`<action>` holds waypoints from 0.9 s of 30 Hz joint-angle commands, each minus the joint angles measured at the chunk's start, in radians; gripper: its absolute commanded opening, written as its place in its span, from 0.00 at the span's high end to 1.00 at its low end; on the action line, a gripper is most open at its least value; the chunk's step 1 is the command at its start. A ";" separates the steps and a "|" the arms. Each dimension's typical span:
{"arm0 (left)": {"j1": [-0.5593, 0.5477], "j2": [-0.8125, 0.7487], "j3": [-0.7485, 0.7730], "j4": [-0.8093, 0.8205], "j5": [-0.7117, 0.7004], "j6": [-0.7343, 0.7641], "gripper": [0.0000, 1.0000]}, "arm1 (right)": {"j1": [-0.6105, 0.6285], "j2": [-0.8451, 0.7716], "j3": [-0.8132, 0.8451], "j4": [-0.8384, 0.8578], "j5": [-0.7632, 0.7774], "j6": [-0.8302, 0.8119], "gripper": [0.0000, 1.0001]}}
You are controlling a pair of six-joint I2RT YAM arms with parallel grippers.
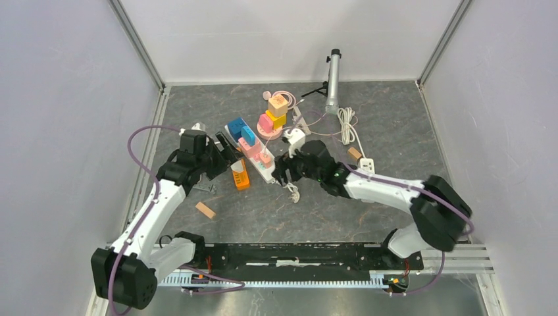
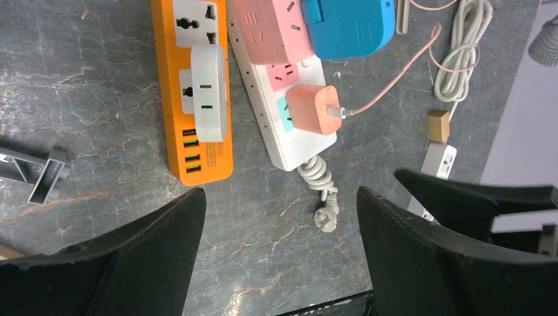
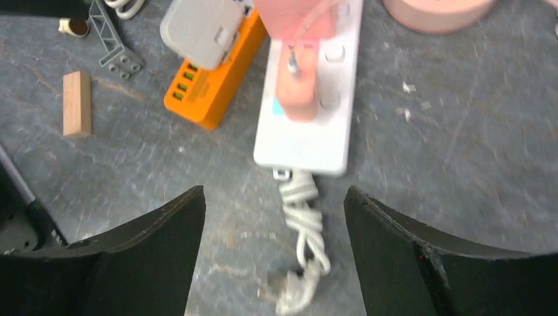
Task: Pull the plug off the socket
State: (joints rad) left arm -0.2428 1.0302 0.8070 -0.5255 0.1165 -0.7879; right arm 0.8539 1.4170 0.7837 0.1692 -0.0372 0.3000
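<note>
Our left gripper hangs with its black fingers spread wide, clear of everything; our right gripper is parted the same way. Just beyond both we see the white power strip flat on the table. It holds the salmon plug, seated in its teal socket, with a pink adapter and a blue adapter further along. Beside it, the orange strip carries a white adapter.

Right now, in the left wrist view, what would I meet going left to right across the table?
Grey metal bracket → orange power strip → white power strip carrying the pink charger → coiled white cable.
</note>
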 commanded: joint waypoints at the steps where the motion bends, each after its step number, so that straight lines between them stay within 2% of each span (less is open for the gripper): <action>1: -0.001 -0.064 0.006 -0.007 -0.038 -0.018 0.09 | 0.035 0.169 0.191 0.018 0.101 -0.121 0.18; 5: 0.000 -0.068 0.046 -0.029 -0.054 -0.013 0.07 | 0.035 0.292 0.342 -0.051 0.105 -0.146 0.22; 8: 0.001 -0.042 0.059 -0.018 -0.062 0.002 0.07 | 0.035 0.349 0.374 -0.034 0.091 -0.170 0.24; 11: 0.000 -0.010 0.087 -0.023 -0.051 0.014 0.07 | 0.034 0.416 0.419 -0.041 0.091 -0.150 0.31; 14: 0.000 0.003 0.109 -0.046 -0.039 0.042 0.09 | 0.036 0.472 0.482 -0.083 0.087 -0.114 0.45; 20: 0.003 0.007 0.094 -0.047 -0.035 0.053 0.12 | 0.042 0.532 0.513 -0.100 0.128 -0.094 0.49; 22: 0.004 0.012 0.100 -0.048 -0.027 0.072 0.13 | 0.044 0.544 0.513 -0.099 0.125 -0.089 0.54; 23: 0.004 0.014 0.101 -0.052 -0.034 0.078 0.12 | 0.045 0.548 0.513 -0.099 0.127 -0.089 0.58; 27: 0.006 0.032 0.113 -0.063 -0.049 0.074 0.11 | 0.044 0.536 0.516 -0.143 0.159 -0.090 0.84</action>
State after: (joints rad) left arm -0.2420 1.0443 0.8726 -0.5812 0.0795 -0.7521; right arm 0.8902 1.9579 1.2644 0.0616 0.0952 0.2012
